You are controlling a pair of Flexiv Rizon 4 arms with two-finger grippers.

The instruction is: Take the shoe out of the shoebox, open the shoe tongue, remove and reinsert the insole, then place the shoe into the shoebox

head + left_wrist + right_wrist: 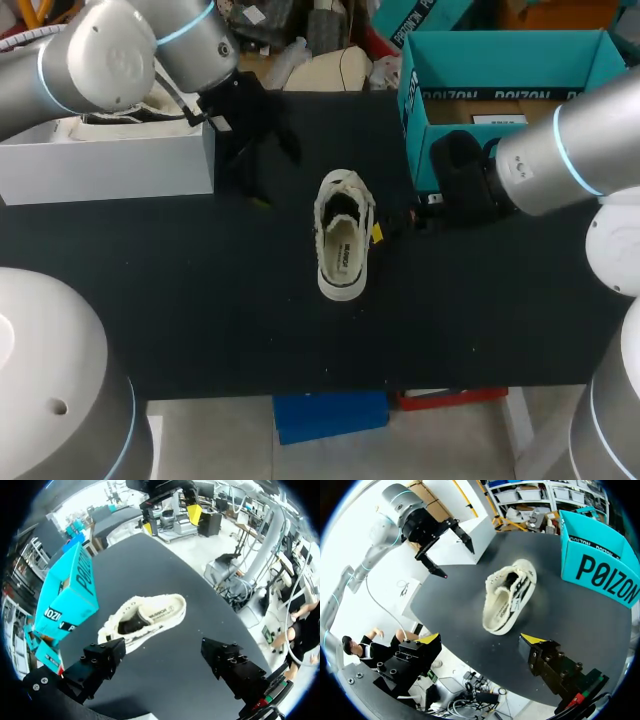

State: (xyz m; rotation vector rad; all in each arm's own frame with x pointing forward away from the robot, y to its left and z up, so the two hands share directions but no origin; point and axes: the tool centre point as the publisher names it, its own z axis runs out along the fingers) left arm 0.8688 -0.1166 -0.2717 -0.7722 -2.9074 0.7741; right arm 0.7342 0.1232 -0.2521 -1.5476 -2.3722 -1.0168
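Observation:
A cream shoe [343, 235] lies upright on the black table [200, 300], its insole [343, 256] showing inside and its toe toward the back edge. The teal shoebox [510, 80] stands open at the back right. My left gripper [272, 170] hangs open above the table to the left of the shoe, holding nothing. In its wrist view the shoe [145, 617] lies ahead of the open left gripper [165, 665]. My right gripper [395, 222] is open just right of the shoe. In its wrist view the shoe [510, 597] is ahead of the spread fingers [427, 642].
A white box [110, 160] with a lid stands at the back left under my left arm. The shoebox [600, 565] sits beside the shoe, close to my right arm. Bare table surface lies in front of the shoe.

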